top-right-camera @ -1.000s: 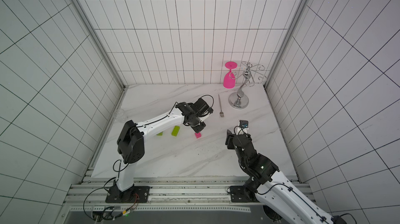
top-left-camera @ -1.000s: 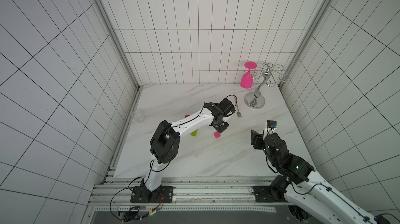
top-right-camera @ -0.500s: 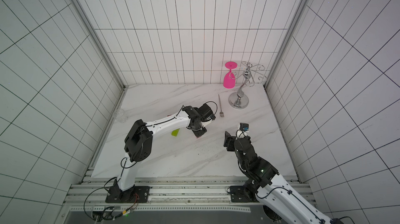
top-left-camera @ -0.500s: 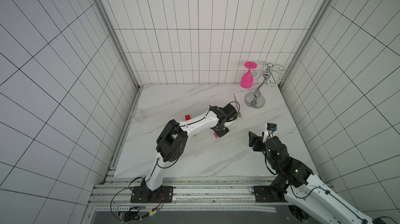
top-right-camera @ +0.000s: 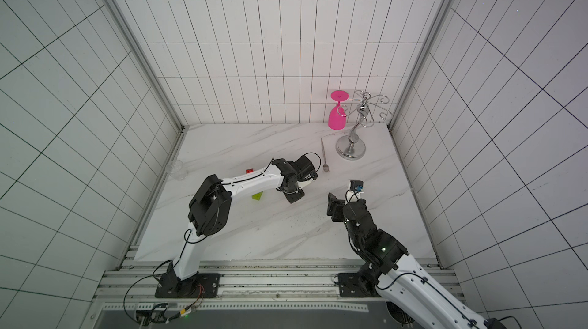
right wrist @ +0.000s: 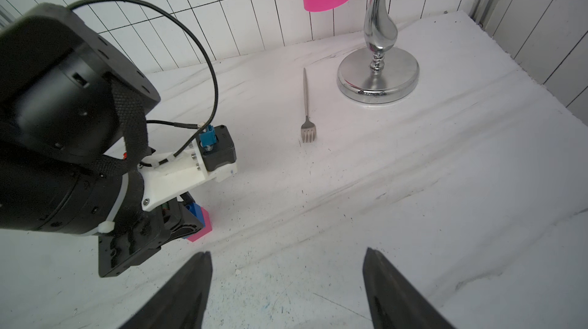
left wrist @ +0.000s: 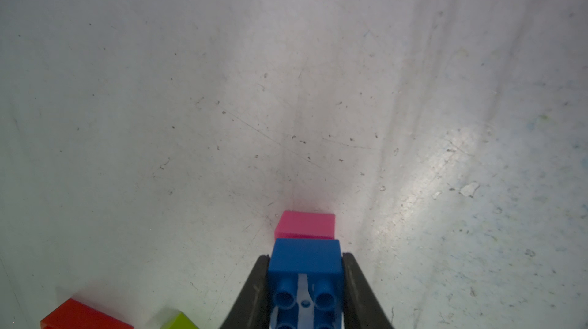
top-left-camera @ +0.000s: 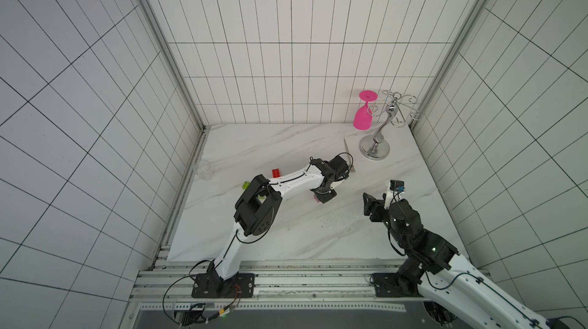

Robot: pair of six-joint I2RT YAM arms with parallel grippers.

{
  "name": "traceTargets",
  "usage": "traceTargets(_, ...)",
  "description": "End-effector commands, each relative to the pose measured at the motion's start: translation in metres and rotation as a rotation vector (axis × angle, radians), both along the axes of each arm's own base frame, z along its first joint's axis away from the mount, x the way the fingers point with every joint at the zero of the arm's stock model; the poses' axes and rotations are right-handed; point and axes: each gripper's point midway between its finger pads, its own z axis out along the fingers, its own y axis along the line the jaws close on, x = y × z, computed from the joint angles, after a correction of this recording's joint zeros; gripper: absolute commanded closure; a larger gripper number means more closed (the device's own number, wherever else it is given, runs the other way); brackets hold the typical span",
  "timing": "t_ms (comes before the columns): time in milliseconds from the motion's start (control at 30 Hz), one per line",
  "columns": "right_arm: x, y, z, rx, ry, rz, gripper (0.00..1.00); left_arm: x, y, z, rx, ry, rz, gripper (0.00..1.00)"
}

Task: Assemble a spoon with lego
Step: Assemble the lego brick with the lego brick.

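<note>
**Blue brick clamped at the pink brick; right fingers apart**

Top views: The left gripper (top-left-camera: 324, 197) is low over the middle of the table (top-left-camera: 286, 241), with the pink brick (top-left-camera: 316, 197) at its tip. The red brick (top-left-camera: 276, 172) and lime-green brick (top-right-camera: 257, 196) lie loose beside the left arm. The right gripper (top-right-camera: 334, 208) hangs well apart, to the right. The fork (top-right-camera: 324, 158) lies near the stand (top-right-camera: 351, 152).

Left wrist: The fingers are clamped on the blue brick (left wrist: 305, 267). The pink brick (left wrist: 305, 225) sits on the table, touching the blue one's far end. The red brick (left wrist: 82, 314) and lime-green brick (left wrist: 179, 321) are at the frame edge.

Right wrist: The right gripper (right wrist: 286, 252) has its fingers wide apart with nothing between them. The blue brick (right wrist: 194, 208) rests against the pink brick (right wrist: 202, 225).
</note>
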Motion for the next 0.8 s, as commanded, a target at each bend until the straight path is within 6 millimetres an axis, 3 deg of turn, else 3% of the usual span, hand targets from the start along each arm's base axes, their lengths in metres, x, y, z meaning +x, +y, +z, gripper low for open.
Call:
traceTargets(0,0.001,-0.001,-0.005,-0.007,0.000,-0.001,0.22,0.000,0.004,-0.013,-0.002,0.018,0.011,0.79)
traceTargets(267,0.001,-0.001,-0.004,-0.007,-0.001,-0.001,0.22,0.008,0.019,-0.019,-0.013,0.046,0.077,0.78)
traceTargets(433,0.001,-0.001,-0.003,-0.006,-0.006,-0.005,0.22,0.002,0.023,-0.029,-0.010,0.085,0.095,0.78)
traceTargets(767,0.001,-0.003,-0.004,-0.007,-0.008,-0.010,0.22,-0.003,0.042,-0.065,0.042,0.133,0.170,0.78)
